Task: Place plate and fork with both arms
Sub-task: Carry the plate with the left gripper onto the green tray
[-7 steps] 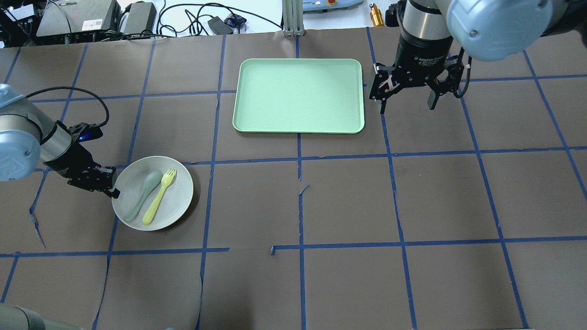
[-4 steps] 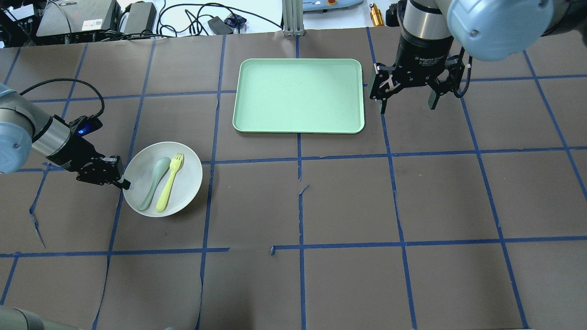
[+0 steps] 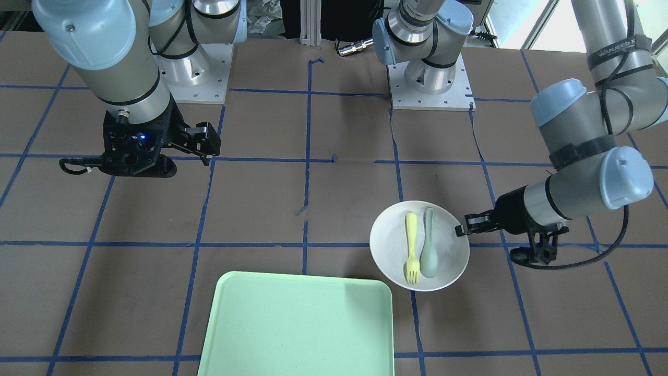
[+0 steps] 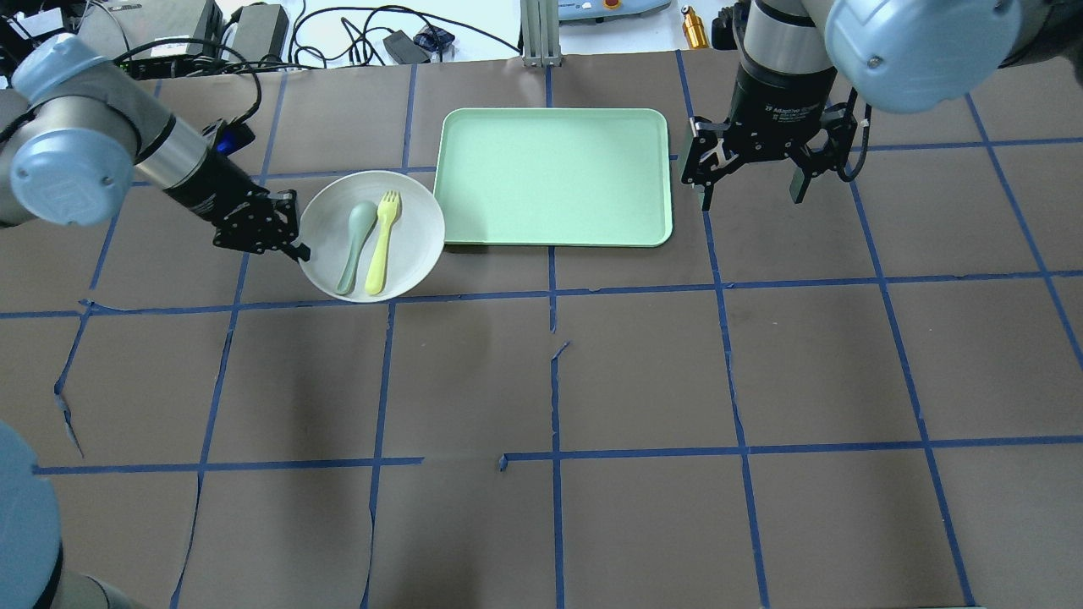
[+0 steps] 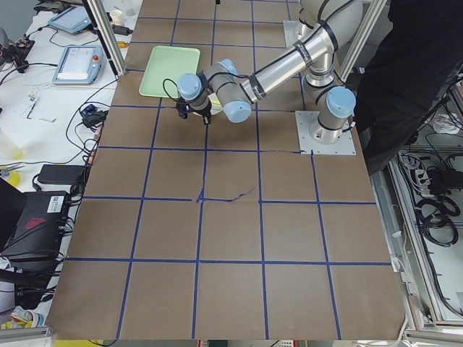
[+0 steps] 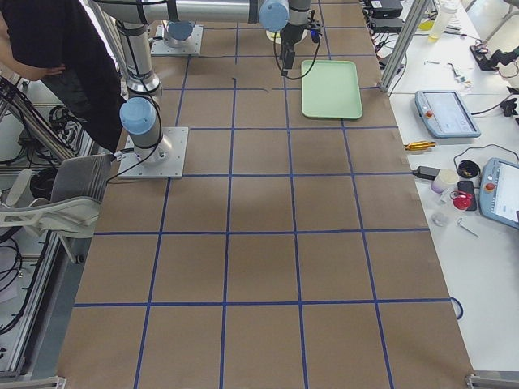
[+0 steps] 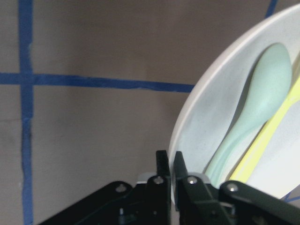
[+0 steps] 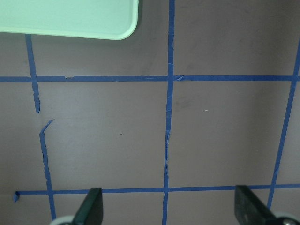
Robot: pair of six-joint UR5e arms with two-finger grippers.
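Pinching the plate [image 4: 416, 241] at its rim with the left gripper [image 4: 298, 250], on the side away from the mint-green tray [image 4: 550, 178], the fingers [image 7: 163, 165] pressing on the rim from both sides with barely a gap between them. Carrying on it the pale yellow fork [image 4: 382, 245] and the grey-green spoon [image 4: 353, 254] side by side, fork on the tray's side, tines and bowl pointing away from the robot. Hovering just beside the tray's left short edge, over the brown tabletop [image 4: 643, 372]. Overlapping that edge slightly in the overhead view yet standing apart from it in the front-facing view, being held in the air, neither touching the tray nor resting on the tabletop. Getting cut off by the right edge of the left wrist view, with the fork showing there only as a thin yellow strip. Hiding almost wholly behind the left arm [image 5: 239, 79] in the left side view, and being too small to make out in the right side view. Holding the right gripper [image 4: 752, 199] beyond the tray's other short edge, its fingers [image 8: 91, 208] standing wide apart with nothing between them, only their tips entering the bottom of the right wrist view. Reading "2F Adaptive" in white on the right gripper's black body, the rest of the line being cut off. Showing white lettering on a black strap [image 3: 616, 52] around the left arm in the front-facing view, too small to read surely.
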